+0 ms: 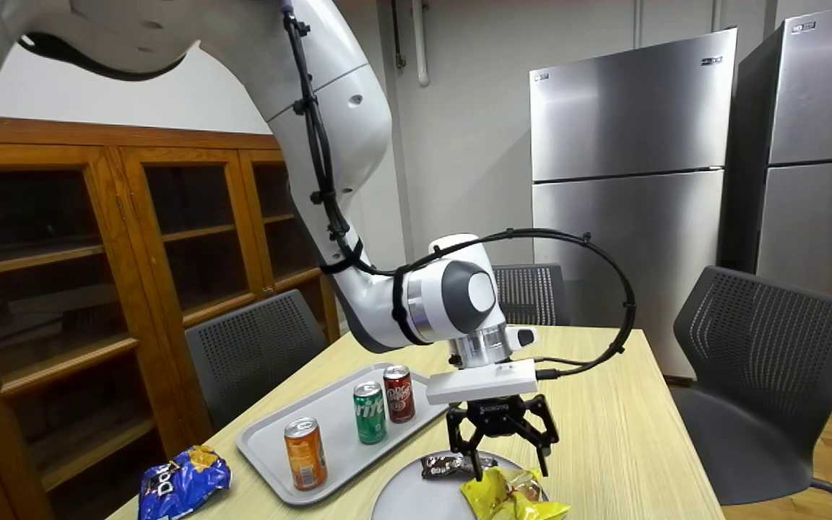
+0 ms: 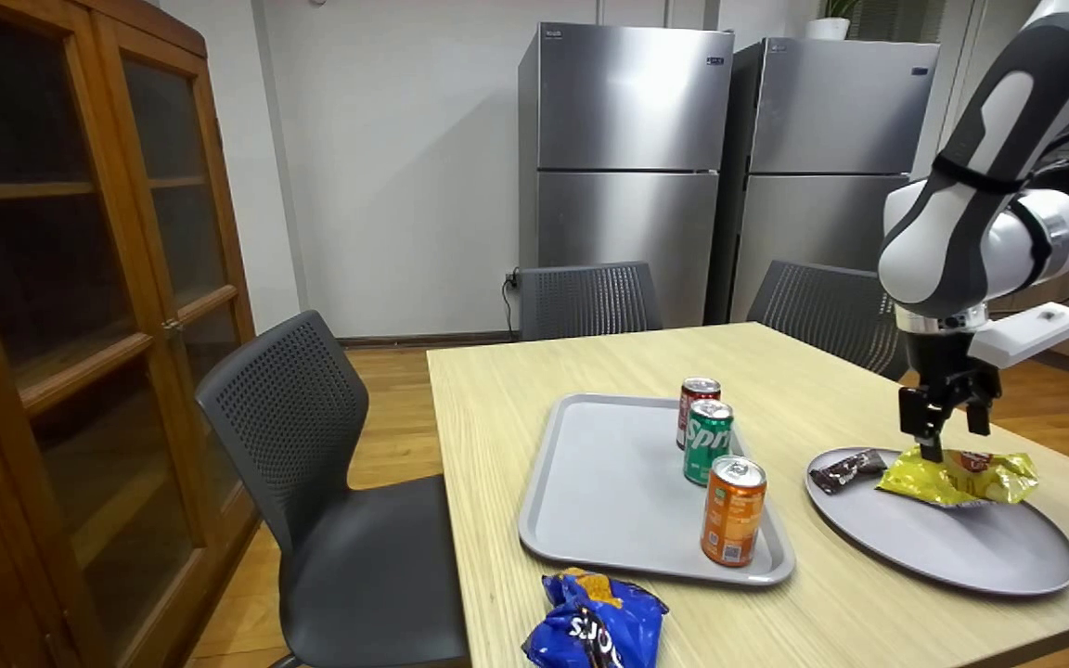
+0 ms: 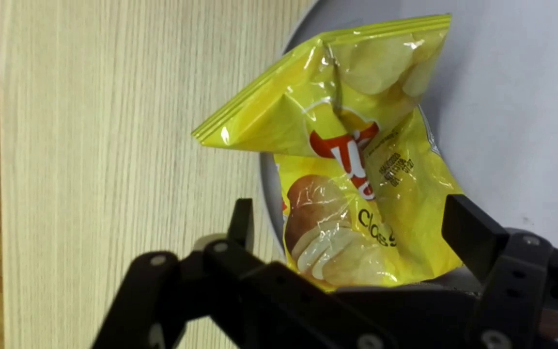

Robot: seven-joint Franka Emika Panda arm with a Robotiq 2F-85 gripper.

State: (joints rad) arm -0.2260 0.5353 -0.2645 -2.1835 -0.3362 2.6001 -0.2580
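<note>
We find the gripper (image 1: 511, 468) directly above the plate (image 2: 961, 552), its jaws spread wide, released, holding nothing. The yellow bag (image 3: 317, 131) lies crumpled on the plate at the rim; in the wrist view, one corner of it projects past the rim over the table (image 3: 114, 145). In that view we see the jaws stand to either side of the bag's lower part; we cannot tell whether they touch it. A dark bar (image 2: 848, 470) lies on the plate just beside the yellow bag. Near the plate we locate the tray (image 2: 609, 482), bearing three upright cans: the red can (image 1: 399, 393) and green can (image 1: 370, 412) just beside each other, and the orange can (image 1: 305, 455) near a corner. The blue bag (image 2: 599, 622) lies on the table near the tray.
</note>
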